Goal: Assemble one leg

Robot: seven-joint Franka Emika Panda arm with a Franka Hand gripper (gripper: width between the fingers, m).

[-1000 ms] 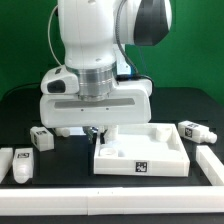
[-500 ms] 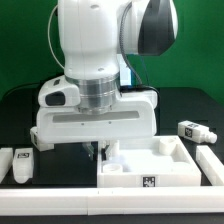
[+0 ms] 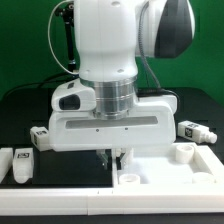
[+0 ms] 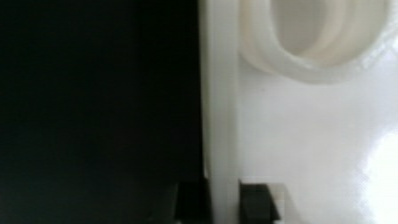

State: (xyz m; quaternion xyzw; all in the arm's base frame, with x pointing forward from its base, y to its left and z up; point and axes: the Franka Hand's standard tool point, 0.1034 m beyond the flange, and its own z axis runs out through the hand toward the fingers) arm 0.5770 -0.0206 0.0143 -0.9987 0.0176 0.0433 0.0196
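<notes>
My gripper [image 3: 113, 157] is low over the table, its two fingers closed on the upright rim of the large flat white panel [image 3: 170, 172], near the middle of the panel's side on the exterior view's left. In the wrist view the white rim runs between my dark fingertips [image 4: 263, 198], and my gripper [image 4: 226, 200] pinches it; a round socket [image 4: 311, 50] shows on the panel [image 4: 302, 130]. One small white tagged leg [image 3: 40, 133] lies on the black table behind my hand. Another leg [image 3: 197, 131] lies at the right. A third leg [image 3: 22, 165] lies at the front left. None is held.
A white bar [image 3: 60, 205] runs along the front of the table. The arm's wide white body [image 3: 110, 125] hides the middle of the table. Black table surface [image 3: 70, 165] lies between the left legs and the panel.
My gripper and the panel have moved together toward the exterior view's right and a little forward. The legs have stayed where they were.
</notes>
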